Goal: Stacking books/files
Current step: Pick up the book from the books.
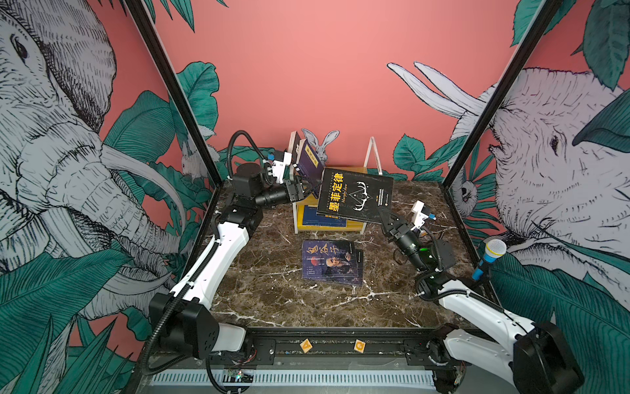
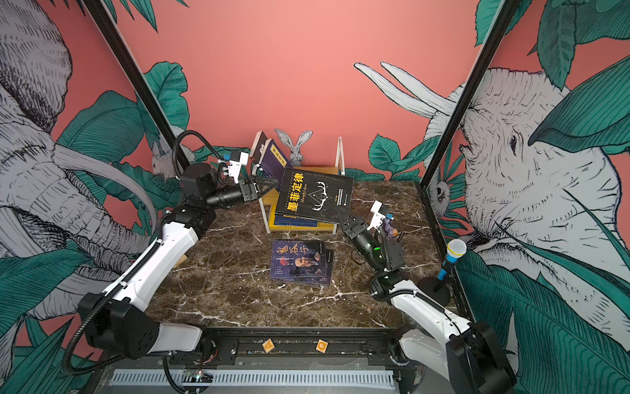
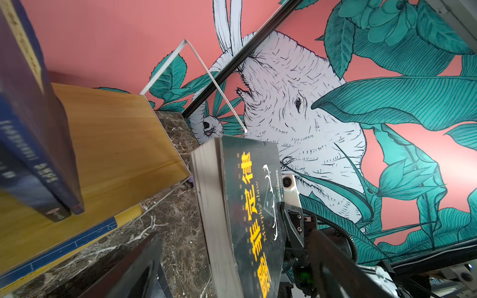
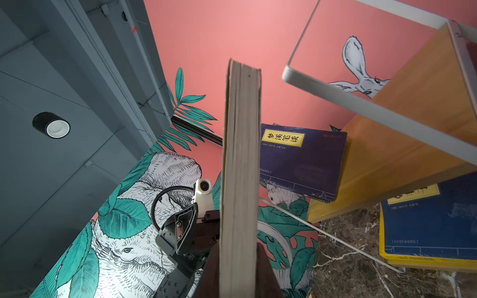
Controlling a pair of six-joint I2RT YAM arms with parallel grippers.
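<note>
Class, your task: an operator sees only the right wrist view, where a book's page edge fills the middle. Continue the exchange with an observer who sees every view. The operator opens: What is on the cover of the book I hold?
Observer: The black book has a yellow title and white antlers.
Operator: Is anything lying in front of the shelf?
Observer: Navy books lie flat there, a bearded face on top.
Operator: Is the left end effector gripping my book?
Observer: No, it stands open, one jaw on each side.
</note>
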